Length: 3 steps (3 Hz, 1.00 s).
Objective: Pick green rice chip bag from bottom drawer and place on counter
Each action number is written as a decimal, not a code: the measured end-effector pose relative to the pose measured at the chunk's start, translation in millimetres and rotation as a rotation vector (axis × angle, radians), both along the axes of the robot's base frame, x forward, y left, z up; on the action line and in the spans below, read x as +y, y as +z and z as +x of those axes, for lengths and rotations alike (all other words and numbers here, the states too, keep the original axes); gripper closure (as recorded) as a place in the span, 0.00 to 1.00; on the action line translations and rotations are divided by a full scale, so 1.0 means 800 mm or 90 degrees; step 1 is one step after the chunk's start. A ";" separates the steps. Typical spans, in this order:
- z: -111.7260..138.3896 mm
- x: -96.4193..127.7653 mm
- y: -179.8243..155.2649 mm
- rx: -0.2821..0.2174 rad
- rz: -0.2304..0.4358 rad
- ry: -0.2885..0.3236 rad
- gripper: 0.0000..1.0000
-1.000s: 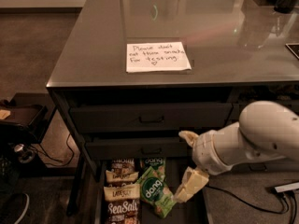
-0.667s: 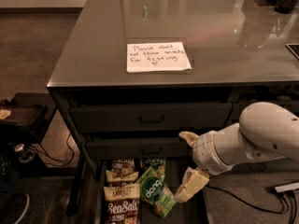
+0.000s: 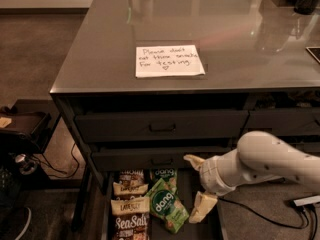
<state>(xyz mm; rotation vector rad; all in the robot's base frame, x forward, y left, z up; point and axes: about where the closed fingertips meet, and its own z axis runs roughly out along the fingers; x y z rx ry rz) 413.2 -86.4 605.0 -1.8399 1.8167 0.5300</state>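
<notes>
One small change: the gripper (image 3: pixel 192 188), fingers spread wide, has sunk lower over the bottom drawer's (image 3: pixel 156 230) right side; the green rice chip bag (image 3: pixel 167 207) lies unmoved mid-drawer, so grasping remains ahead.

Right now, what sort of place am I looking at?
Probably an office or lab snack station: a glossy grey counter bearing a handwritten white note, and a dark-grey bottom drawer stocked with snack bags, where the robot's gripper hangs open.
</notes>
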 end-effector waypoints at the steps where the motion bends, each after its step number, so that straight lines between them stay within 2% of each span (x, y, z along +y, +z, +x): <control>1: 0.016 0.007 -0.093 -0.002 0.007 0.045 0.00; 2: 0.028 0.012 -0.181 0.026 0.015 0.059 0.00; 3: 0.016 0.018 -0.196 0.046 0.025 0.059 0.00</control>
